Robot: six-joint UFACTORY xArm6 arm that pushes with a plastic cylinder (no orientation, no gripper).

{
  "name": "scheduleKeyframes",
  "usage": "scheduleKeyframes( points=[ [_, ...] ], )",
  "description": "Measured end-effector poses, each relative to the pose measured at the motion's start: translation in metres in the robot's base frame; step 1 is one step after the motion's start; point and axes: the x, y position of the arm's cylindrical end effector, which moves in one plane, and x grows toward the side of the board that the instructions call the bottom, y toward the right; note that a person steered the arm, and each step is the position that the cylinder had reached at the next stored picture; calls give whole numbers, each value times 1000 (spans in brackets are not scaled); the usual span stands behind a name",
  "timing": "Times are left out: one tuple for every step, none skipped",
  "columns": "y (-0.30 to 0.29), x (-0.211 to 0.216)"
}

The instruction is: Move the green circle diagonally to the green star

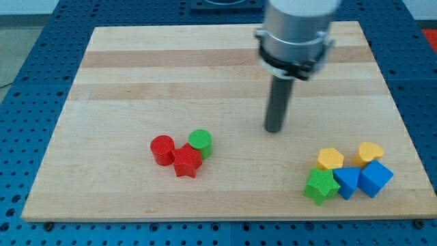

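Green circle [201,142] lies lower left of my tip [274,129], well apart; no jaws fitted.

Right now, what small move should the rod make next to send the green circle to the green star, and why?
Probably move my tip left and a little up, behind the green circle. The tip stands to its right, apart from it, on the side of the green star. The star lies toward the view's lower right, so the push should start from the circle's upper left.

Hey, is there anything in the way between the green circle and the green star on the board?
Nothing visible blocks it. The green circle touches the red star, but bare board runs from there to the green star. My tip sits above that line, touching no block.
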Motion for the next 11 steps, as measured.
scheduleKeyframes(
  points=[
    [-81,-12],
    [-162,9],
    [-164,35],
    [-117,36],
    [-61,36],
    [-43,37],
    [-88,37],
    [-121,47],
    [-106,72],
    [-57,76],
    [-18,76]
  ],
)
